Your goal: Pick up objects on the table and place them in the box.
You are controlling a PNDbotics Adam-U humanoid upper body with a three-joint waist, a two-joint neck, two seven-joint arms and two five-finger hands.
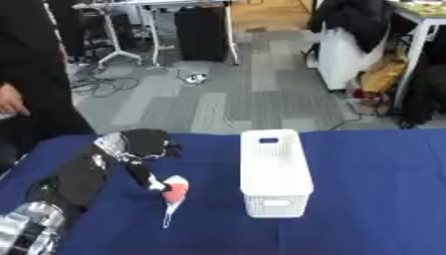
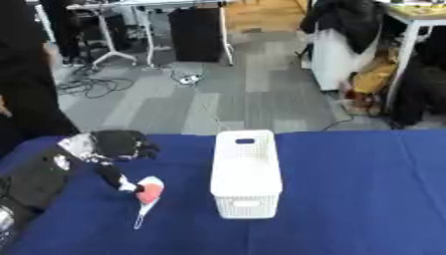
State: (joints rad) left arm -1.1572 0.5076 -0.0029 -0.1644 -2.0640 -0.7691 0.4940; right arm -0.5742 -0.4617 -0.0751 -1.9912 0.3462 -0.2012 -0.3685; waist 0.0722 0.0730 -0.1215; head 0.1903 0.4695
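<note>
**Blue table, left hand on a small red and white object**

A blue cloth-covered table (image 1: 375, 199) is filling the lower half of both views, with grey office floor behind it. Near the left part of the cloth a small red and white object (image 1: 175, 192) is sitting at the tips of the robot's left hand (image 1: 144, 144). The object is rounded and reddish at its upper end, and a thin white strip is trailing down from it toward the near edge. One dark finger (image 1: 142, 175) is reaching down and right from the hand and is meeting the object at its upper left side; the rest of the hand is sitting farther back and to the left, its other fingers stretched out. Whether the object is being pinched or only touched cannot be told, nor whether it is lifted off the cloth.

To the right of the object, apart from it, a white perforated box (image 1: 275, 174) is standing upright on the cloth, long side running away from the robot, a handle slot in each end wall.

The left arm (image 1: 74, 187) is coming in from the lower left corner, black with a silver joint. The right hand is showing in neither view
</note>
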